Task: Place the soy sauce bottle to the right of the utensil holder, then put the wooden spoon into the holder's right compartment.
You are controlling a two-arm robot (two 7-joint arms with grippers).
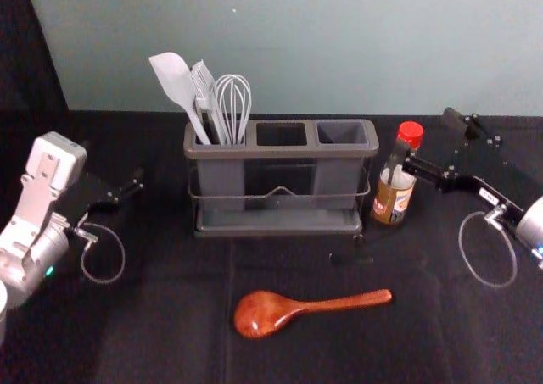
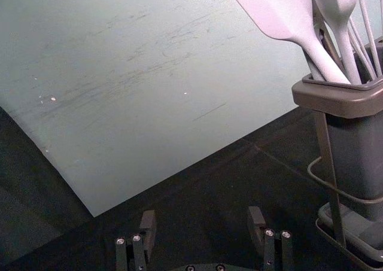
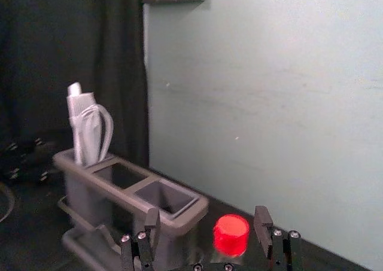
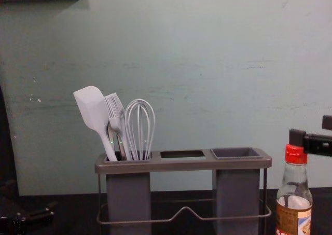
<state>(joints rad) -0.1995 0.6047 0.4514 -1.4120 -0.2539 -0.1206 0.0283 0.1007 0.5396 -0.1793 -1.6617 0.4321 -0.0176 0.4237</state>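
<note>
Right of the holder (image 1: 281,153), we station our right gripper (image 1: 429,136) near the bottle (image 1: 393,199); our left gripper (image 1: 117,170) idles opposite, 2 grippers spread.

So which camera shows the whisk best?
The chest view: there the whisk stands side-on, its loops large and open. The head view shows it smaller, from above; the right wrist view, overlapping the brush; the left wrist view, part of it, at the edge.

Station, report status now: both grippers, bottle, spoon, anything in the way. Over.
Right gripper open, at bottle; left gripper open. Bottle upright, right of holder. Spoon lying before holder; right compartment unblocked.
</note>
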